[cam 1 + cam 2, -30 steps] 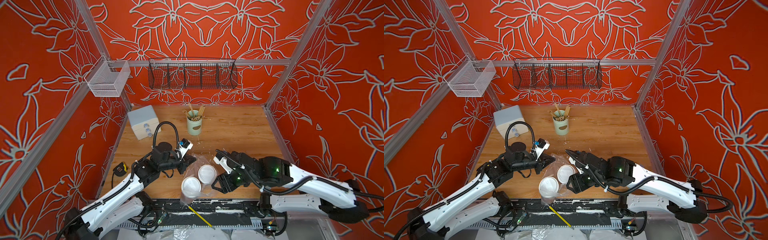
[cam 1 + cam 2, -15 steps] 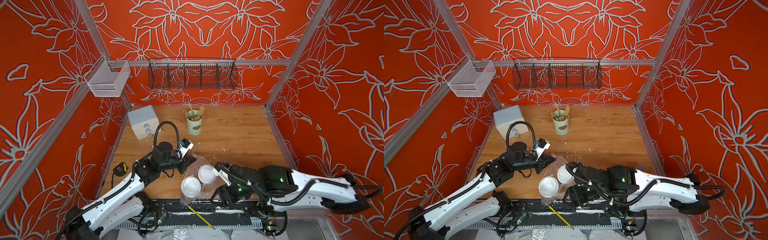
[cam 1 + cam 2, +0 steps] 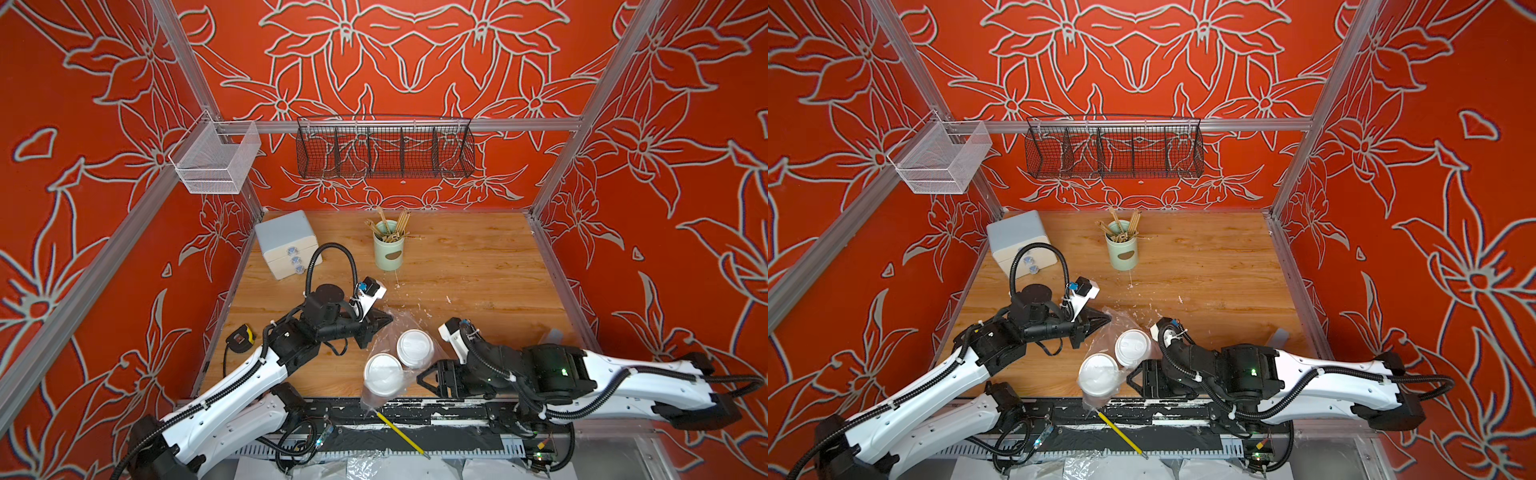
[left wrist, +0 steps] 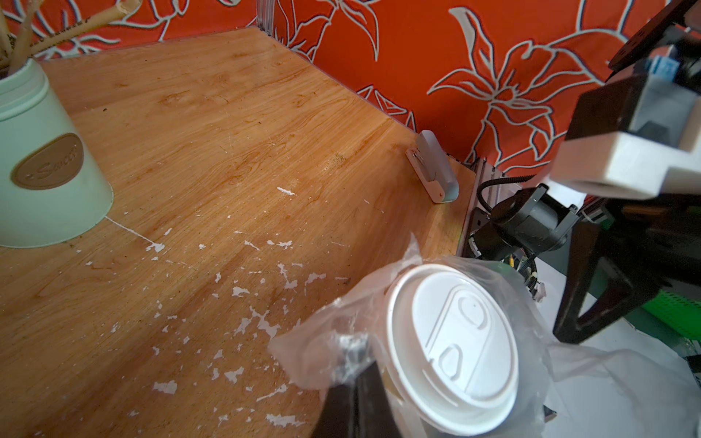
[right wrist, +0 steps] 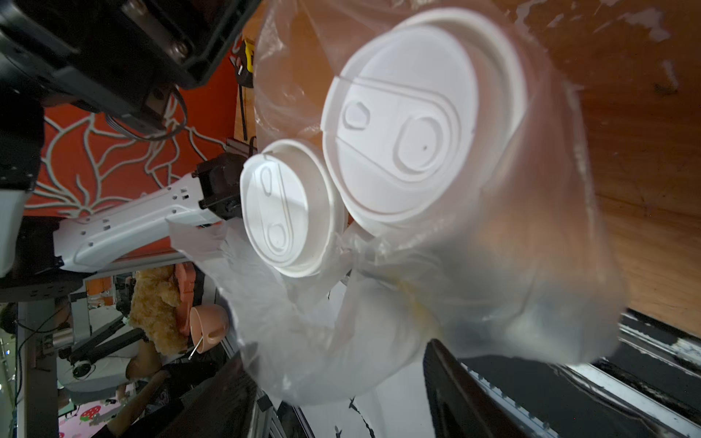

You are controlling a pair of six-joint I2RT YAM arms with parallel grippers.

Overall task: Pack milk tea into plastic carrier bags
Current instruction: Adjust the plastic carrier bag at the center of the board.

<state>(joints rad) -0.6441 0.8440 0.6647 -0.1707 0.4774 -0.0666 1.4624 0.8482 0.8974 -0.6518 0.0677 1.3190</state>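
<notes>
At the desk's [image 3: 478, 270] front edge our right arm lies low. The right hand [image 3: 424, 375] is spread loose at 3 o'clock of the two lidded milk tea cups [image 3: 384, 372], having dropped from higher a second ago. The cups stand in the clear plastic carrier bag [image 3: 401, 320]. At 10 o'clock our left hand [image 3: 386, 321] stays clenched on its rim. Bare wood runs toward 12, to the green stick holder [image 3: 388, 251].
</notes>
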